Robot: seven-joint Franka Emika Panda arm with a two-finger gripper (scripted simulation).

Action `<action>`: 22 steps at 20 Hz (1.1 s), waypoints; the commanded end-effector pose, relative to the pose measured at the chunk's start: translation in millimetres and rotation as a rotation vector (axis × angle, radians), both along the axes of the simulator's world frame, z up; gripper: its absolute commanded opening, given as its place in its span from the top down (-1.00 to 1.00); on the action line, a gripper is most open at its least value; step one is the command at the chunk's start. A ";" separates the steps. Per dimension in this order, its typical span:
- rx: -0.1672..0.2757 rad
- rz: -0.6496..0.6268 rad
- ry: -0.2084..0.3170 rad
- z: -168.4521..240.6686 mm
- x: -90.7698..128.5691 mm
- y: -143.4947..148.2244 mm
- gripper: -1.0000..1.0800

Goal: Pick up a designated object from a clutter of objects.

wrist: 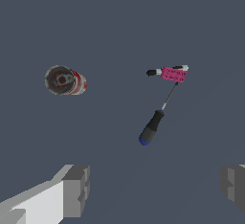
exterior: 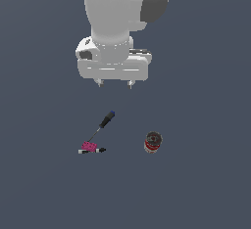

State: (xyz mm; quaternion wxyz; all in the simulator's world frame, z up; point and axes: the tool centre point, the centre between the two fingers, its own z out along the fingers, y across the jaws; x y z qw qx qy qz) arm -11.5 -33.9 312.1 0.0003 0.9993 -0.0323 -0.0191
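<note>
The screwdriver lies on the dark floor, black handle with a blue butt end, its thin shaft running toward the small pink block. It also shows in the wrist view. The black-and-white marker lies against the pink block, and the marker shows partly behind it in the wrist view. The red-banded can sits to the exterior view's right, apart from the others, and shows in the wrist view. My gripper hangs open and empty well above the screwdriver, fingers wide apart.
The floor is a plain dark grey surface with no edges in view. The arm's white body fills the upper middle of the exterior view.
</note>
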 end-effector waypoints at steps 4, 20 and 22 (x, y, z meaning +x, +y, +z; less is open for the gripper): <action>0.005 -0.012 0.005 -1.0 -1.4 -2.1 -0.92; 0.027 -0.079 0.023 -15.1 -3.9 -13.1 -0.92; 0.028 -0.096 0.021 -24.1 -1.5 -15.7 -0.92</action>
